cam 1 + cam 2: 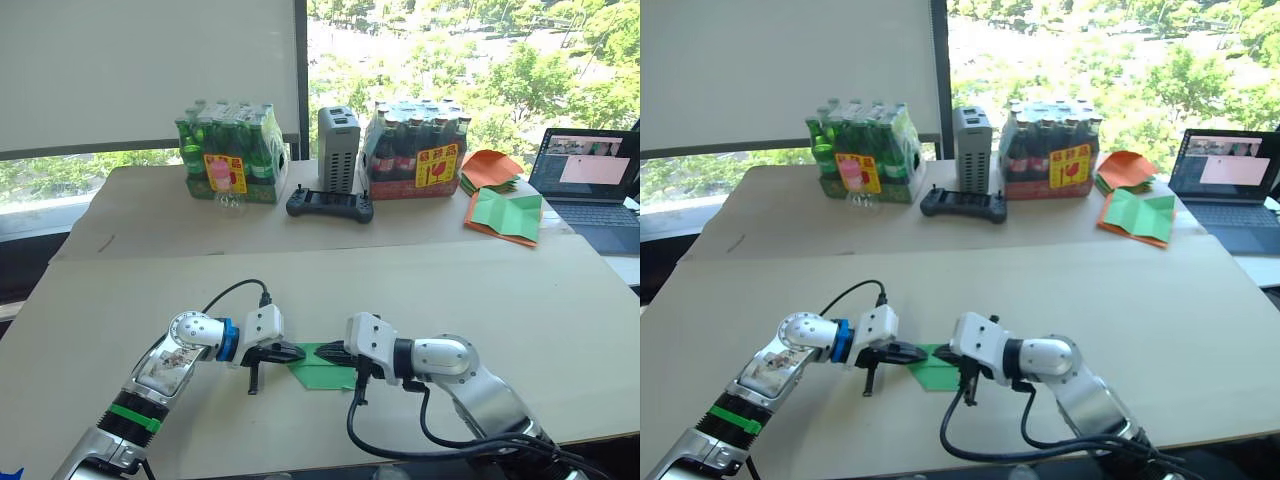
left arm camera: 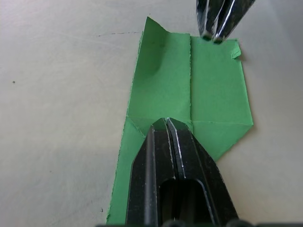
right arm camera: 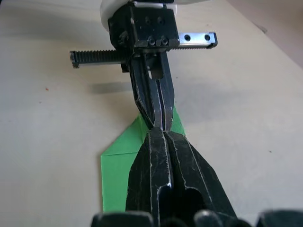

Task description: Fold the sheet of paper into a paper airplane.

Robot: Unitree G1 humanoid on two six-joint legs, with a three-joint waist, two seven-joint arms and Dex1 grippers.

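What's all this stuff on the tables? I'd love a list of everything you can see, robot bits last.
sheet of paper: one, bright green, creased, flat on the near table between the two grippers
near table: one, pale beige, in front
green bottle pack: one, green bottles in wrap, far table, left
red bottle pack: one, dark bottles with red label, far table, right of centre
grey box: one, grey, upright between the packs
controller: one, black, in front of the grey box
orange paper pile: one pile, orange and green, far right
green sheet: one, green on orange backing, beside the pile
laptop: one, dark, open, far right
left gripper: black fingers shut, tips on the paper
right gripper: black fingers shut, tips above the paper
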